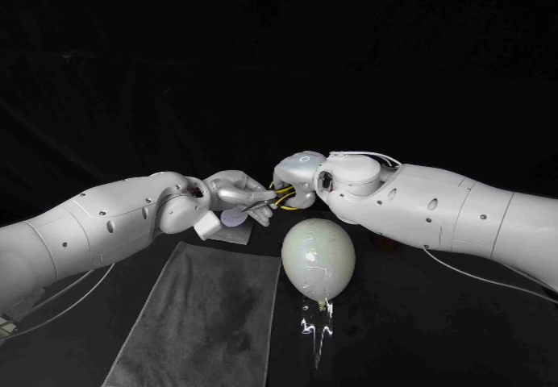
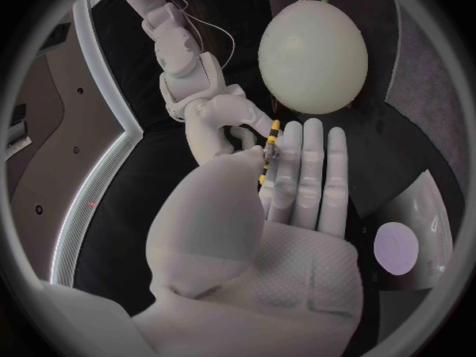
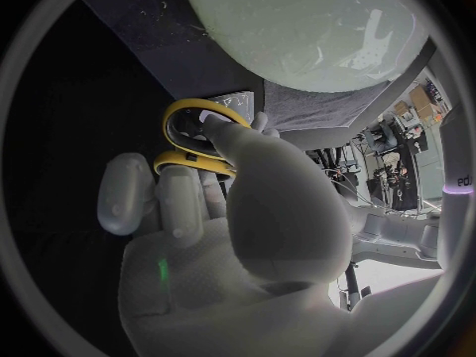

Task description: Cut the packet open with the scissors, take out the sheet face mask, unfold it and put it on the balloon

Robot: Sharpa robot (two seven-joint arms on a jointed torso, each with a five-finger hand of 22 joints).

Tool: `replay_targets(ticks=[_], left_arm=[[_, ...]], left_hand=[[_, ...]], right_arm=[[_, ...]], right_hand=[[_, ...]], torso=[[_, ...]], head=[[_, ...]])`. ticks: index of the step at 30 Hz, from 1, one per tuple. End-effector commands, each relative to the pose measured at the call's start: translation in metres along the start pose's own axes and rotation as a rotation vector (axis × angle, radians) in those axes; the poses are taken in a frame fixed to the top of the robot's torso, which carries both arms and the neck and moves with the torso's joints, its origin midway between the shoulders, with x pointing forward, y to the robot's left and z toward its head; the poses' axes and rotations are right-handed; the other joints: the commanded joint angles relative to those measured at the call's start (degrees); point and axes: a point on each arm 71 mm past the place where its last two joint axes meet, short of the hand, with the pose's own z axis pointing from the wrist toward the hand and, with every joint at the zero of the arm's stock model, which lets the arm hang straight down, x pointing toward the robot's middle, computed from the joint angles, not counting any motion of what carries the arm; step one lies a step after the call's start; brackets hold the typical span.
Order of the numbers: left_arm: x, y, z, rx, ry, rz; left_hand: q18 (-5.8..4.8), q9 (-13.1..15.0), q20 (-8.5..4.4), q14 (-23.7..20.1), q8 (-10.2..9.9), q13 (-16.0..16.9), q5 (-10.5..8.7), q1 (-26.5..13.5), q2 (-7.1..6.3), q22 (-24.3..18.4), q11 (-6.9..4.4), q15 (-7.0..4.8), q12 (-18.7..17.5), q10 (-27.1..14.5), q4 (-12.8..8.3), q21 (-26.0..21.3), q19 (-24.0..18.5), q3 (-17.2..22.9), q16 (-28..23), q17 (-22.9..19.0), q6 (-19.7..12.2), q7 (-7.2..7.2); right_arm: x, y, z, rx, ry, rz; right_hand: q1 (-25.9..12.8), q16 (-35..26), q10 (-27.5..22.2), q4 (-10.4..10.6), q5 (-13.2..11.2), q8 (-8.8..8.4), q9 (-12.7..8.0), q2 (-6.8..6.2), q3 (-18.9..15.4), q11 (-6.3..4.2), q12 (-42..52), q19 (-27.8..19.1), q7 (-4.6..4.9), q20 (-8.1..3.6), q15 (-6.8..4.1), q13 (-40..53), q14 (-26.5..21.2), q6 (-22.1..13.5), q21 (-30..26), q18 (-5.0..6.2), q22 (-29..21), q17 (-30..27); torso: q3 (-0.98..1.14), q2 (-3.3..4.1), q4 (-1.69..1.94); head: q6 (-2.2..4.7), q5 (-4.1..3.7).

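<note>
Head view: balloon (image 1: 316, 256) beside grey cloth (image 1: 204, 314) on black table (image 1: 442, 322); right hand (image 1: 297, 181) grips scissors (image 1: 281, 196), left hand (image 1: 239, 193) unclear.

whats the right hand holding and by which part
The right hand holds the scissors by their yellow handle loops, with its fingers hooked into them.

The scissors (image 3: 193, 135) show yellow handles against my silver right robot hand (image 3: 248, 214). The balloon (image 1: 314, 256) is a glossy, pale greenish white on the black table (image 1: 442, 339). The cloth (image 1: 210, 314) is plain grey, and the packet (image 2: 407, 230) is silvery white with a round lilac patch.
</note>
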Motion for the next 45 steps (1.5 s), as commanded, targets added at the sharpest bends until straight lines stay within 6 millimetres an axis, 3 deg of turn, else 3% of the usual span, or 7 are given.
replay_targets(ticks=[1, 12, 19, 27, 31, 35, 45], left_arm=[[0.017, -0.021, 0.006, 0.098, 0.109, -0.03], [0.023, -0.029, 0.007, 0.124, 0.138, -0.071], [0.021, -0.029, 0.006, 0.125, 0.136, -0.081], [0.022, -0.029, 0.008, 0.117, 0.144, -0.079], [0.021, -0.028, 0.009, 0.107, 0.126, -0.082], [0.015, -0.027, 0.01, 0.101, 0.071, -0.112], [-0.004, -0.019, 0.003, 0.068, -0.054, -0.165]], left_hand=[[0.74, 2.22, -0.04, -0.04, 0.36, 0.08, 0.19, 0.45, -0.08, 0.1, -0.68, -0.56, 0.29, 1.06, -3.14, 0.22, 0.33, 3.35, 0.24, 0.07, 0.29, -0.32], [0.74, 2.34, -0.07, -0.03, 0.42, 0.11, 0.18, 0.51, -0.09, 0.14, -0.72, -0.59, 0.31, 1.1, -3.28, 0.3, 0.36, 3.42, 0.29, 0.14, 0.26, -0.38], [0.73, 2.4, -0.08, -0.03, 0.46, 0.12, 0.2, 0.54, -0.07, 0.16, -0.74, -0.6, 0.32, 1.12, -3.35, 0.34, 0.38, 3.46, 0.31, 0.17, 0.25, -0.41], [0.73, 2.44, -0.09, -0.03, 0.47, 0.13, 0.2, 0.56, -0.07, 0.18, -0.75, -0.61, 0.33, 1.12, -3.39, 0.37, 0.39, 3.49, 0.33, 0.19, 0.23, -0.42], [0.73, 2.48, -0.1, -0.05, 0.48, 0.13, 0.2, 0.58, -0.07, 0.19, -0.76, -0.61, 0.32, 1.11, -3.44, 0.4, 0.39, 3.51, 0.33, 0.21, 0.21, -0.44], [0.6, 2.64, 0.0, -1.34, -0.06, -0.16, 0.22, 0.04, -0.26, 0.18, -0.18, -0.1, -0.57, -0.38, -3.15, 0.35, -0.23, 4.0, -0.28, 0.17, -1.0, 0.17], [0.7, 2.12, 1.22, -3.39, -2.36, -0.5, 0.09, -10.75, -5.55, -0.5, 1.64, 1.33, -1.59, -4.09, 0.76, -0.74, -1.82, -0.84, -0.99, 0.56, -3.43, 2.02]], right_arm=[[0.008, 0.006, 0.002, -0.02, 0.062, -0.008], [0.011, 0.008, 0.001, -0.018, 0.069, 0.004], [0.011, 0.007, 0.001, -0.008, 0.059, 0.005], [0.012, 0.005, 0.001, 0.01, 0.065, 0.006], [0.012, 0.004, 0.001, 0.02, 0.07, -0.003], [0.012, 0.003, 0.002, 0.036, 0.062, -0.032], [0.008, 0.0, -0.002, 0.082, -0.031, -0.096]], right_hand=[[-0.23, 0.48, 1.5, 0.2, -0.2, -0.49, 0.06, 1.16, 0.83, -0.34, 0.46, 0.46, -0.12, -0.04, 0.29, -0.06, 3.29, -1.25, 0.37, -0.57, 0.39, -0.14], [1.21, 0.61, 18.57, -0.48, -0.17, 2.05, 2.26, 6.5, 3.0, -3.31, 7.04, 2.47, -1.0, -1.46, -2.13, 2.74, 2.97, 1.06, 3.39, -1.3, 3.75, -0.77], [-1.41, 0.74, 23.0, 1.41, -0.2, 2.86, 3.62, 8.49, 3.22, -4.76, 14.47, 2.17, -2.14, -2.49, -3.46, 7.46, 2.83, 0.97, 3.14, -1.23, 3.74, -0.85], [-4.49, 6.05, 23.88, 2.33, -0.4, 4.53, 7.19, 9.21, 4.73, -5.36, 53.73, 3.33, -2.9, -3.19, -3.89, 45.73, 4.37, 0.37, 4.56, -1.73, 5.66, 7.07], [-7.46, 9.84, 24.85, 4.38, -0.27, 7.38, 11.16, 9.9, 5.52, -5.8, 77.23, 2.87, -3.78, -3.22, -4.22, 74.84, 5.25, 1.46, 4.04, -1.6, 5.55, 13.79], [-8.75, 10.86, 24.62, 4.62, -0.28, 9.7, 15.08, 9.25, 6.79, -5.67, 80.25, 2.39, -4.03, -3.13, -4.14, 78.86, 5.47, 0.47, 3.44, -1.48, 5.39, 15.7], [-11.27, 11.11, 24.53, 7.16, -0.21, 13.42, 19.79, 8.76, 6.23, -6.65, 80.89, 2.6, -4.98, -3.1, -4.68, 80.0, 5.53, 2.25, 3.55, -1.54, 5.88, 16.19]], torso=[[-0.02, -0.04, 0.04], [0.01, 0.01, -0.04], [0.07, 0.05, -0.08], [0.05, -0.02, -0.09], [0.05, -0.05, -0.07], [0.08, -0.11, -0.01], [0.14, -0.08, -0.08]], head=[[0.01, 0.05], [0.12, 0.16], [0.13, 0.24], [0.07, 0.29], [0.08, 0.38], [0.1, 0.36], [0.34, 0.36]])
